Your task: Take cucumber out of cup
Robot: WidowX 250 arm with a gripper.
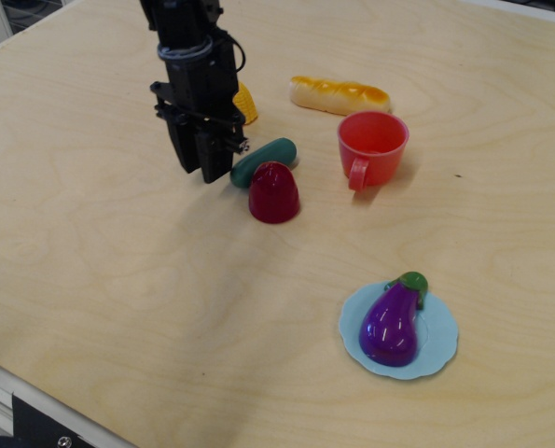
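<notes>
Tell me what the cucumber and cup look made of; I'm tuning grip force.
The cucumber looks like smooth moulded plastic, dark teal with a soft sheen along its top. The cup also appears plastic: uniform coral-red, thin rim, moulded loop handle, semi-matte. Hardness can't be judged from the picture.

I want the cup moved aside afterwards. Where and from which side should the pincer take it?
Grip the cup by its rim wall from above, on the side away from the handle. It stands upright, mouth open, with clear table around it.
</notes>
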